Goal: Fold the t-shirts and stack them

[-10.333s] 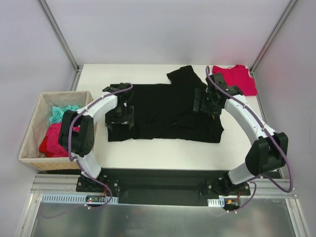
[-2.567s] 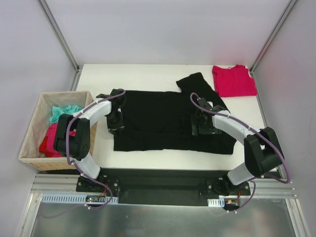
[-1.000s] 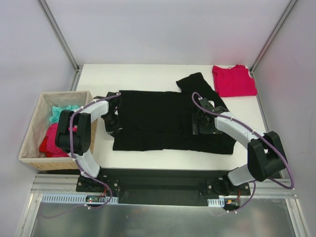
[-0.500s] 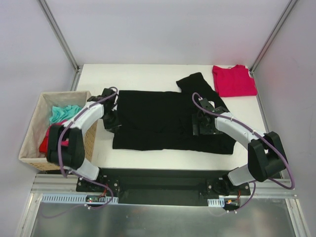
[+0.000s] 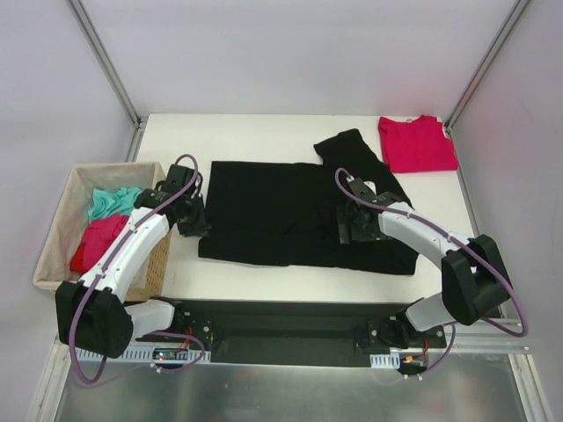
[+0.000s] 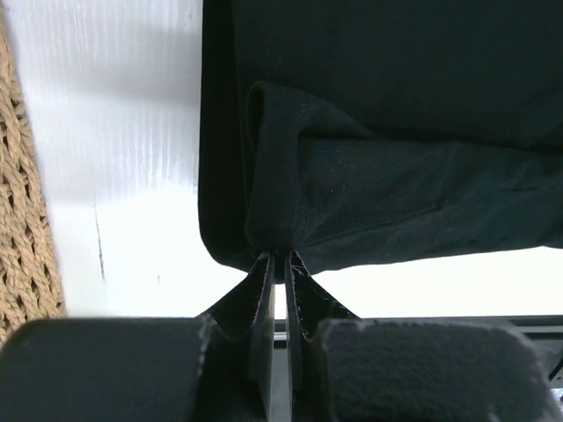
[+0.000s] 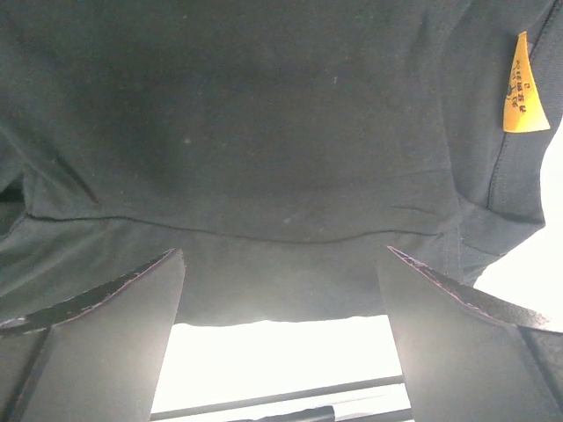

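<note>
- One white worktop (image 5: 264, 132) is carrying the shirts, sitting inside pale walls with slanted metal posts (image 5: 106, 61) rising from its far corners.
- A woven basket (image 5: 56, 233) is standing against the worktop's left side, holding teal cloth (image 5: 113, 200) and pink cloth (image 5: 97, 239).
- The black t-shirt (image 5: 281, 207) is lying spread flat across the middle of the worktop, its long axis running left to right.
- Its straight edge is facing the basket, and one sleeve (image 5: 352, 149) is jutting toward the far edge at the right end.
- The red t-shirt (image 5: 418, 143) is lying flat in the far right corner, near that sleeve but apart from it.
- The left hand (image 5: 192, 218) is pinching the black t-shirt's left edge, its fingers closing tight on a raised fold of cloth just beside the basket.
- The right hand (image 5: 350, 227) is sitting low over the shirt's right part with its fingers spread wide, gripping nothing.
- A small yellow tag (image 7: 525, 83) is showing on the black cloth beside a seam, in the right wrist view.
</note>
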`<state>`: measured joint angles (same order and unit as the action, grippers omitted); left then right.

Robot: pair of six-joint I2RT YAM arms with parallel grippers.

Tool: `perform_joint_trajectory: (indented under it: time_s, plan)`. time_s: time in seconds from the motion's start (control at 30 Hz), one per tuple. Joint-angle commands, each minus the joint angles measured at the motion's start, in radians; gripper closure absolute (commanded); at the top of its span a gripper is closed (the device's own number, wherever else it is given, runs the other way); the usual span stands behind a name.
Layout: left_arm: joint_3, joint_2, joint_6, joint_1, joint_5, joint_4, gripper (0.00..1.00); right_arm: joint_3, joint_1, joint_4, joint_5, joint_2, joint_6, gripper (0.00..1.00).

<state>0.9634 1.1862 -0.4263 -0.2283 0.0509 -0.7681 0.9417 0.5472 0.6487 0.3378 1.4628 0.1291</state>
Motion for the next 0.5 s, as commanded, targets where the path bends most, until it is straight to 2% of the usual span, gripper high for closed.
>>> perform_joint_trajectory:
  time_s: [0.0, 0.47]
  plan:
    - [-0.022, -0.045, 0.017, -0.008, 0.004, -0.022, 0.99, 0.026, 0.025, 0.035, 0.043, -0.036, 0.018, 0.06]
    - [-0.074, -0.275, 0.053, -0.049, 0.027, 0.01, 0.98, 0.083, 0.072, 0.072, 0.075, -0.013, 0.014, 0.06]
